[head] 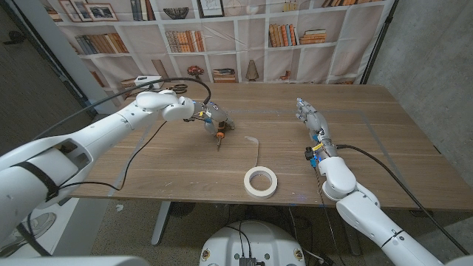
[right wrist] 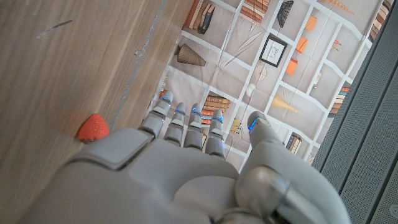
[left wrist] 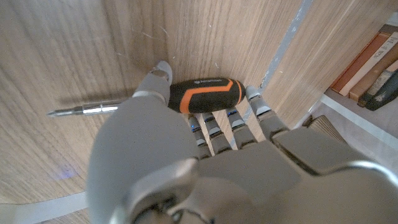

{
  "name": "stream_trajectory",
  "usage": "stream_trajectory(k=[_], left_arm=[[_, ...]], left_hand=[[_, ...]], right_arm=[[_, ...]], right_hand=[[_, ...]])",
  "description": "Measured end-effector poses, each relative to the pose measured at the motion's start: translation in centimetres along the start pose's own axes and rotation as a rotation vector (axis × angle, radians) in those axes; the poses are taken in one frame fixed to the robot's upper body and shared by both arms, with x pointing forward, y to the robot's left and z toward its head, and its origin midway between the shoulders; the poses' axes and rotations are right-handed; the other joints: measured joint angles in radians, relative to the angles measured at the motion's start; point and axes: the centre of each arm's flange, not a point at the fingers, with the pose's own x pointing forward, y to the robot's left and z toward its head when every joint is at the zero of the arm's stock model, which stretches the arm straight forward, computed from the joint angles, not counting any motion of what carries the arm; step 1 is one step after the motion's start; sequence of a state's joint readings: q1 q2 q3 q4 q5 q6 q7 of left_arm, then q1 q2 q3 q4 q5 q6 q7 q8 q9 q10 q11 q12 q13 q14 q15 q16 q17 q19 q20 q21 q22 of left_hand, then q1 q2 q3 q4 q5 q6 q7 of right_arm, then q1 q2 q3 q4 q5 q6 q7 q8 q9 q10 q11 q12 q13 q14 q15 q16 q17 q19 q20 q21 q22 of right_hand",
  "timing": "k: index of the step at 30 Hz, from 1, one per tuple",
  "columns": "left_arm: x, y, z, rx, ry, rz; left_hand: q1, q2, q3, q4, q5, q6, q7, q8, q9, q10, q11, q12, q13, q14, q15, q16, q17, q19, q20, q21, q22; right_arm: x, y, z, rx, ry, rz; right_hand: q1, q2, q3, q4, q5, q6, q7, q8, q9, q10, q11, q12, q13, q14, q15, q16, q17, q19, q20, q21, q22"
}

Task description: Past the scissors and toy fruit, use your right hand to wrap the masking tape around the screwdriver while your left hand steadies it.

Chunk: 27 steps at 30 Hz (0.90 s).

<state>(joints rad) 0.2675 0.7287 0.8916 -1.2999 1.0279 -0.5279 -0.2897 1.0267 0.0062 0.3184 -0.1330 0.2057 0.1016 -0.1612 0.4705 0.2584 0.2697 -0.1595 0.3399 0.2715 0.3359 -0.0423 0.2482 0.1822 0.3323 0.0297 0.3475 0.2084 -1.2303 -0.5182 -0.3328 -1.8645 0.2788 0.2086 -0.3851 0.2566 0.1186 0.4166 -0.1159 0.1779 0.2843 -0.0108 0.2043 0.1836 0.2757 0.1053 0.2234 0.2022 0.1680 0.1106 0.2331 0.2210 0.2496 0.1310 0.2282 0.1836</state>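
My left hand (head: 201,114) reaches over the table's middle left and closes on the screwdriver (head: 219,134). In the left wrist view its thumb and fingers (left wrist: 252,99) close around the black and orange handle (left wrist: 205,92), and the metal shaft (left wrist: 93,110) lies on the wood. The masking tape roll (head: 261,181) lies flat near the front edge, between both arms. A thin loose strip (head: 257,151) curves from it toward the screwdriver. My right hand (head: 312,120) stands apart to the right of the screwdriver, fingers spread and holding nothing.
A red toy strawberry (right wrist: 92,127) lies on the wood beneath my right hand. What looks like dark scissors (head: 176,88) lies behind my left hand. A bookshelf backdrop (head: 222,29) stands behind the wooden table (head: 384,140).
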Motion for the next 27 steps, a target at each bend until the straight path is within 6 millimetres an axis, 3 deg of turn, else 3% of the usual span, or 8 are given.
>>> stream_trajectory(k=[5, 9, 12, 14, 16, 18, 22, 27], left_arm=[[0.2, -0.65, -0.02, -0.025, 0.015, -0.011], [0.26, -0.92, 0.02, -0.035, 0.02, -0.018], [0.33, -0.99, 0.1, -0.035, 0.027, -0.027], [0.36, -1.03, 0.16, -0.028, 0.031, -0.032], [0.46, -1.05, 0.21, -0.009, 0.042, -0.042], [0.5, -1.03, 0.19, -0.001, 0.048, -0.051], [0.72, -1.07, 0.3, 0.006, 0.064, -0.078], [1.01, -1.04, 0.82, -0.005, 0.062, -0.072]], left_hand=[[-0.022, 0.022, -0.027, 0.01, 0.0, -0.006, 0.065, -0.015, -0.023, 0.053, 0.024, 0.024, 0.005, 0.121, -0.002, 0.018, 0.001, 0.088, -0.034, 0.051, 0.012], [-0.029, 0.024, -0.034, 0.017, 0.0, 0.009, 0.083, -0.022, -0.036, 0.074, 0.037, 0.03, 0.002, 0.19, -0.012, 0.033, 0.001, 0.118, -0.035, 0.071, 0.017], [-0.056, 0.02, -0.051, 0.024, 0.0, 0.038, 0.068, -0.023, -0.044, 0.071, 0.043, 0.029, 0.001, 0.156, -0.006, 0.006, 0.001, 0.088, -0.006, 0.07, 0.022], [-0.062, 0.014, -0.065, 0.026, 0.0, 0.096, 0.015, -0.021, -0.054, 0.057, 0.045, 0.019, -0.002, 0.126, -0.005, -0.009, 0.008, 0.048, 0.009, 0.061, 0.022], [-0.08, 0.01, -0.084, 0.026, 0.0, 0.117, -0.018, -0.023, -0.063, 0.021, 0.052, -0.003, -0.007, 0.058, -0.003, -0.035, 0.011, 0.004, 0.038, 0.049, 0.022], [-0.104, 0.012, -0.102, 0.027, 0.0, 0.077, -0.039, -0.07, -0.064, -0.046, 0.067, -0.043, -0.015, -0.052, 0.0, -0.06, 0.008, -0.061, 0.075, 0.027, 0.018], [-0.154, 0.021, -0.135, 0.044, 0.003, -0.038, 0.026, -0.165, -0.071, -0.14, 0.089, -0.089, -0.025, -0.187, 0.028, -0.071, -0.001, -0.146, 0.138, -0.011, 0.005], [-0.173, 0.035, -0.151, 0.06, 0.007, -0.067, 0.054, -0.19, -0.07, -0.164, 0.099, -0.093, -0.026, -0.184, 0.046, -0.066, -0.001, -0.159, 0.153, -0.015, 0.001]], right_arm=[[0.01, 0.04, 0.19, -0.013, 0.001, 0.006], [0.02, 0.07, 0.16, -0.021, 0.005, 0.011], [0.11, 0.08, 0.27, -0.026, 0.005, 0.015], [0.13, 0.06, 0.25, -0.028, 0.007, 0.015], [0.15, 0.06, 0.25, -0.031, 0.009, 0.017], [0.14, 0.05, 0.23, -0.032, 0.01, 0.018], [0.04, -0.03, 0.14, -0.037, 0.015, 0.021], [0.03, -0.07, 0.01, -0.038, 0.022, 0.021]], right_hand=[[0.0, 0.0, 0.0, 0.0, 0.0, 0.0, 0.0, 0.0, 0.0, 0.0, 0.0, 0.0, 0.005, 0.0, 0.0, 0.0, 0.0, 0.0, 0.0, 0.0, 0.0], [0.0, 0.0, 0.0, 0.0, 0.0, 0.003, -0.003, 0.0, 0.0, 0.0, 0.0, 0.0, 0.005, 0.007, -0.004, 0.004, 0.0, 0.0, 0.0, 0.0, 0.0], [0.0, 0.0, -0.004, -0.004, 0.0, 0.004, -0.003, 0.0, 0.0, 0.0, 0.0, 0.0, 0.005, 0.016, -0.002, 0.008, 0.0, 0.005, 0.005, 0.0, 0.005], [0.0, 0.0, -0.004, -0.004, 0.0, 0.007, 0.0, 0.0, 0.0, 0.004, 0.004, 0.0, 0.005, 0.02, -0.005, 0.008, 0.0, 0.006, 0.005, 0.0, 0.005], [0.0, 0.0, -0.007, -0.001, 0.0, 0.007, 0.0, 0.0, 0.0, 0.009, 0.005, 0.0, 0.005, 0.025, 0.0, 0.011, 0.0, 0.005, 0.005, 0.0, 0.005], [0.0, 0.001, -0.009, 0.0, 0.0, 0.007, 0.0, 0.0, 0.0, 0.013, 0.002, 0.0, 0.005, 0.029, -0.004, 0.011, 0.0, 0.009, 0.009, 0.0, 0.005], [-0.002, 0.002, -0.009, 0.0, 0.0, 0.011, 0.004, 0.0, 0.0, 0.02, 0.009, 0.0, 0.005, 0.043, -0.004, 0.019, 0.0, 0.013, 0.013, 0.0, 0.005], [-0.003, 0.003, -0.009, 0.0, 0.0, 0.023, 0.005, 0.0, 0.0, 0.029, 0.007, 0.006, 0.005, 0.054, -0.004, 0.022, 0.005, 0.013, 0.013, 0.0, 0.005]])
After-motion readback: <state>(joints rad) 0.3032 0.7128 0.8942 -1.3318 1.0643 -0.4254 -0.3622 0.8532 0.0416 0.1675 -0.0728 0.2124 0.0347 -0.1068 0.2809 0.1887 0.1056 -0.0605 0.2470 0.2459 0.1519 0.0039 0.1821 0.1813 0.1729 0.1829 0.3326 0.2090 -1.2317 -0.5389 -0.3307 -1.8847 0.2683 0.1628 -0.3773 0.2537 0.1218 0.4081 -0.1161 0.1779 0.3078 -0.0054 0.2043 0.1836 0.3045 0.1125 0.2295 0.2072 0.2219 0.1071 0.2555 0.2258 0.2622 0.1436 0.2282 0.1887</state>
